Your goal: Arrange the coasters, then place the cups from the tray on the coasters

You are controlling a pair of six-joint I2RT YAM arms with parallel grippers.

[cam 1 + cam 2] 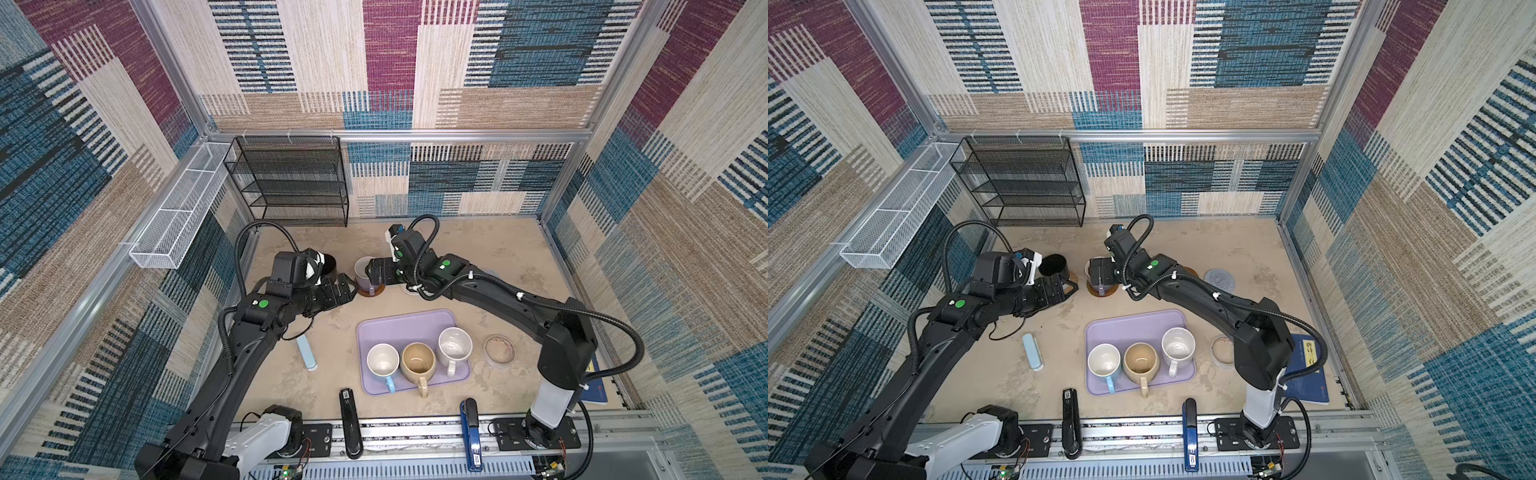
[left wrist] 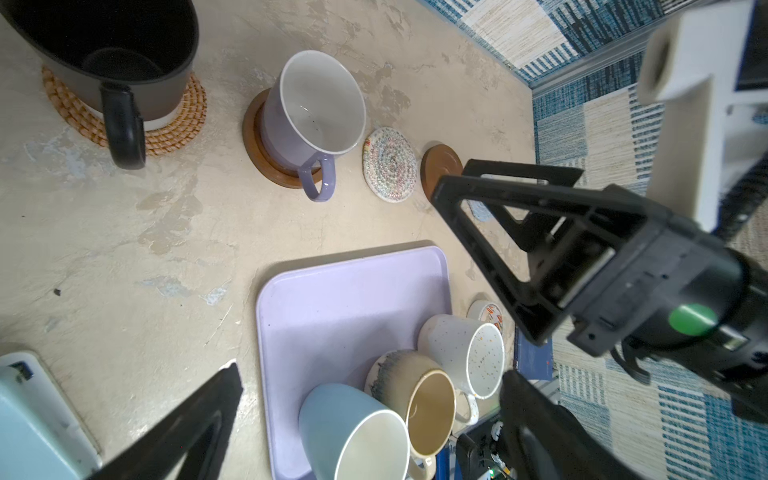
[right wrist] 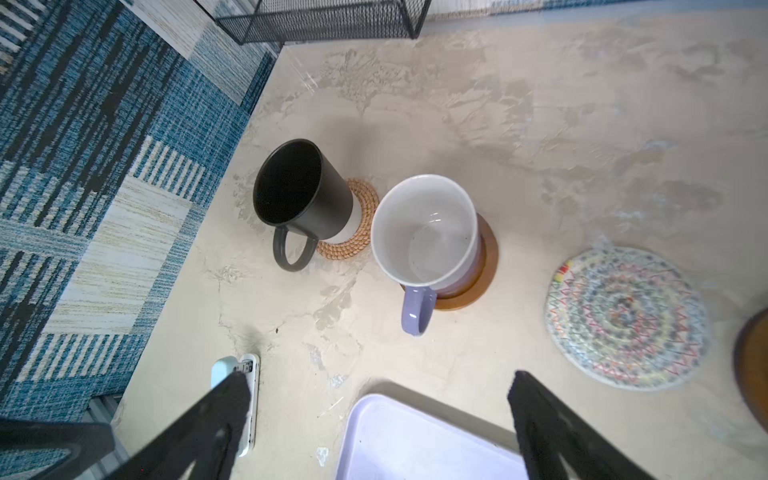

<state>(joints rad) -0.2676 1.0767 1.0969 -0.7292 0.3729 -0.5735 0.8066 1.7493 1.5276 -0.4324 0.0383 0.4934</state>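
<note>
The black cup [image 3: 299, 195] stands on the rattan coaster [image 3: 361, 232]. The lavender cup [image 3: 424, 232] sits on a brown wooden coaster [image 3: 486, 262]. Bare beside them lie the lacy coaster [image 2: 389, 165], a second wooden coaster [image 2: 440, 166] and the blue-grey coaster [image 1: 1219, 280]. The tray [image 1: 407, 328] holds the light blue [image 1: 382, 361], beige [image 1: 419, 363] and speckled white [image 1: 455, 345] cups. My right gripper [image 3: 379, 380] hangs open just off the lavender cup, holding nothing. My left gripper [image 2: 372, 376] is open and empty between the black cup and the tray.
A black mesh shelf [image 1: 291, 183] and a white wire basket [image 1: 178, 216] stand at the back left. A pale blue case [image 1: 306, 353] lies left of the tray, a clear dish [image 1: 498, 350] and a blue book [image 1: 1308, 370] to its right. Two staplers [image 1: 349, 419] lie along the front edge.
</note>
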